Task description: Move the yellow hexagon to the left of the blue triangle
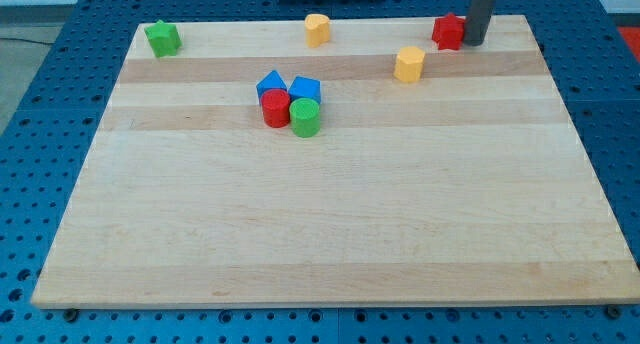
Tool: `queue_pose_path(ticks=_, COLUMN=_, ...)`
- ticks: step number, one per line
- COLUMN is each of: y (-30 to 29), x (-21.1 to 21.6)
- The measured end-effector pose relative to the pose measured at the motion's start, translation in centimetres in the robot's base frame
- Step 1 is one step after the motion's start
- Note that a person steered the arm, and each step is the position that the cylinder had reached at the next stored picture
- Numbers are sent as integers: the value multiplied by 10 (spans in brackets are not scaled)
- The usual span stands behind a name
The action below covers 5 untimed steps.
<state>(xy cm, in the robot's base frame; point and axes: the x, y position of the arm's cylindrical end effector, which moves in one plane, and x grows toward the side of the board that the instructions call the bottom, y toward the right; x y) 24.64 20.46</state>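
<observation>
The dark rod comes down from the view's top edge at the upper right, standing close to upright, and my tip point(474, 42) rests on the counter point(330, 234) just beside the right side of a red star-like block point(449, 31). Whether tip and block actually touch cannot be told from here. The arm carries no pincer, only this rod, so there is nothing spread or pressed together to report.

The yellow hexagon point(408, 64) lies below and to the left of the red star-like block, near it but apart, and well to the right of the central cluster. My tip is up and to the right of the hexagon, not touching it.

That cluster sits left of the counter's middle: the blue triangle point(270, 84) at its upper left, a blue block point(305, 88) of unclear shape just beside it on the right, a red cylinder point(275, 109) in front of the triangle, and a green cylinder point(305, 117) to the right of the red one, all packed closely together.

A second yellow block point(317, 28), rounded and hard to name, stands near the top edge. A green block point(162, 38) sits alone at the top left corner.
</observation>
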Motion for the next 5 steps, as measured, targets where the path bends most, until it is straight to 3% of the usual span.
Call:
queue_pose_path(ticks=1, y=-1, x=0)
queue_pose_path(ticks=3, y=-9, x=56)
queue_pose_path(ticks=4, y=-27, x=55)
queue_pose_path(ticks=5, y=-82, x=40)
